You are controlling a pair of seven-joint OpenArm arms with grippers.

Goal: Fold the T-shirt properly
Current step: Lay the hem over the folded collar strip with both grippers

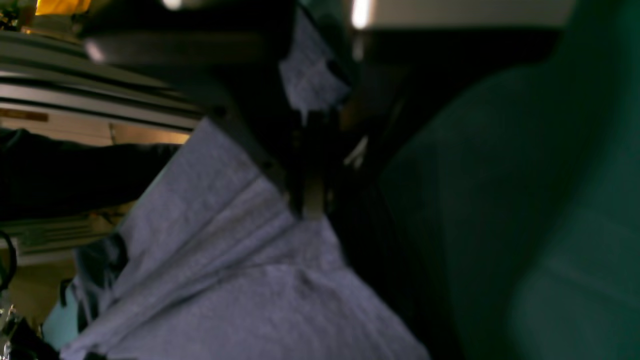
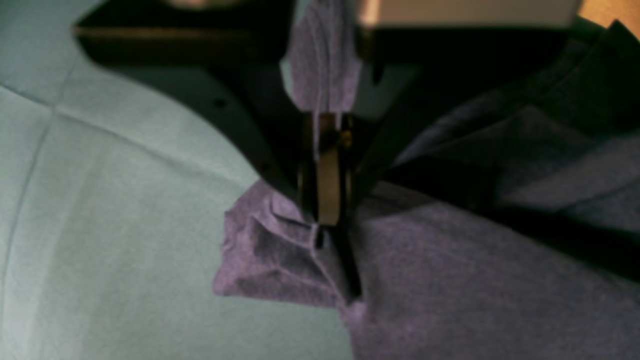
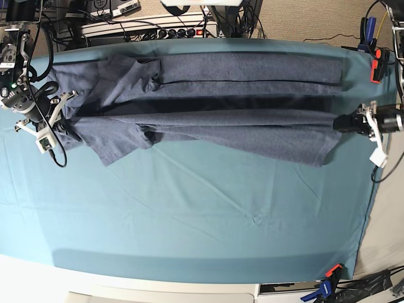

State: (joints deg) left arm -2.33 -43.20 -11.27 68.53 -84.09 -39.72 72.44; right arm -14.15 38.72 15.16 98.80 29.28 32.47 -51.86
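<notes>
Base view shows the T-shirt (image 3: 208, 120) stretched lengthwise across the far half of the table cloth (image 3: 189, 214), lifted taut between both arms. Left gripper (image 3: 339, 122) and right gripper (image 3: 63, 118) are each clamped shut on a shirt end. Keep tension even and lower both ends together. Open cloth lies nearer; the far edge is close.
</notes>
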